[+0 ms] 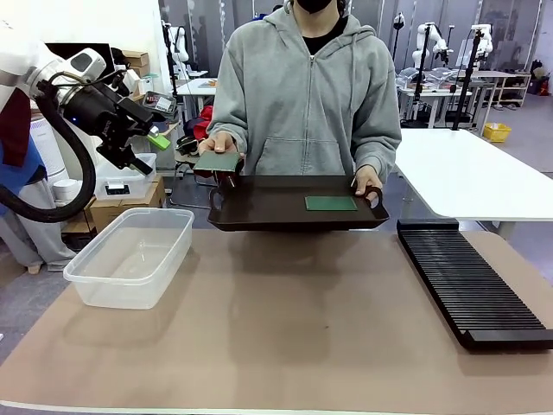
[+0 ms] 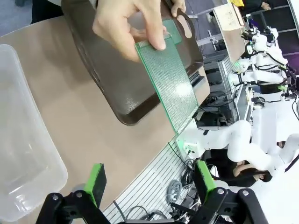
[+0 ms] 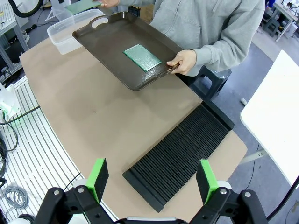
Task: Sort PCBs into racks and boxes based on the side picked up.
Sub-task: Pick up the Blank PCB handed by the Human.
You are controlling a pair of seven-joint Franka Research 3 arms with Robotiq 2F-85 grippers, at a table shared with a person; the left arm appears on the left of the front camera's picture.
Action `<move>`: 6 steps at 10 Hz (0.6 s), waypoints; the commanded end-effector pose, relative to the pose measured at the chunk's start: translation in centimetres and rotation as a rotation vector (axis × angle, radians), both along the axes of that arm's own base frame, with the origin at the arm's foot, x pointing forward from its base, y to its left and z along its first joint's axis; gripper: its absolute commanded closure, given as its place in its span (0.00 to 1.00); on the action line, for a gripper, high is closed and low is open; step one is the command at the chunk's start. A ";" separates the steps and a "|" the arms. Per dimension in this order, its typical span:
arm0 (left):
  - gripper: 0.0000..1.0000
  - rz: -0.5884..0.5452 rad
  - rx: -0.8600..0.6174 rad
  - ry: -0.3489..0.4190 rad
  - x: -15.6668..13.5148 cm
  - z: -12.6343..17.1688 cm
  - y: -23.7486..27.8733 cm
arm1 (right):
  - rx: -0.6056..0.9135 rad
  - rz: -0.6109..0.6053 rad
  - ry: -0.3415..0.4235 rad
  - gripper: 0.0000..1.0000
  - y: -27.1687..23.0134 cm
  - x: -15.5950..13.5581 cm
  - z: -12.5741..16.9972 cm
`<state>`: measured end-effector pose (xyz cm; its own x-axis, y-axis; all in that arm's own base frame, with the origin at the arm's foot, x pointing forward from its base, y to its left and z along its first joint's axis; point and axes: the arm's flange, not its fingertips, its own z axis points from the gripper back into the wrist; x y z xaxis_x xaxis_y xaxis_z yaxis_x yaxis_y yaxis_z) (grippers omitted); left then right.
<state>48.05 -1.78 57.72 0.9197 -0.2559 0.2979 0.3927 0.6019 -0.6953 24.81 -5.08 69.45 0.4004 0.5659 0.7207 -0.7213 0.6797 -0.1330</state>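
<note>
While reaching for the PCB held out in the person's hand by the tray, bring in the left gripper, spread wide, then pinch its free edge gently.

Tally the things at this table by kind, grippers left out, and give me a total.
PCBs: 2 (hand-held PCB, flat-lying PCB)
Brown tray: 1
Clear box: 1
Black rack: 1
Total: 5
</note>
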 end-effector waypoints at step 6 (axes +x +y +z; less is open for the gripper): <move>0.00 0.084 -0.301 0.353 5.4 -4.2 -1.2 | 0.000 0.003 0.008 0.00 0.0 0.0 -0.2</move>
<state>52.09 -2.98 52.85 0.9839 -0.1690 0.0580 0.1301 0.4551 -0.8809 24.81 -5.08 69.46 0.4002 0.5659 0.7208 -0.7214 0.6796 -0.1330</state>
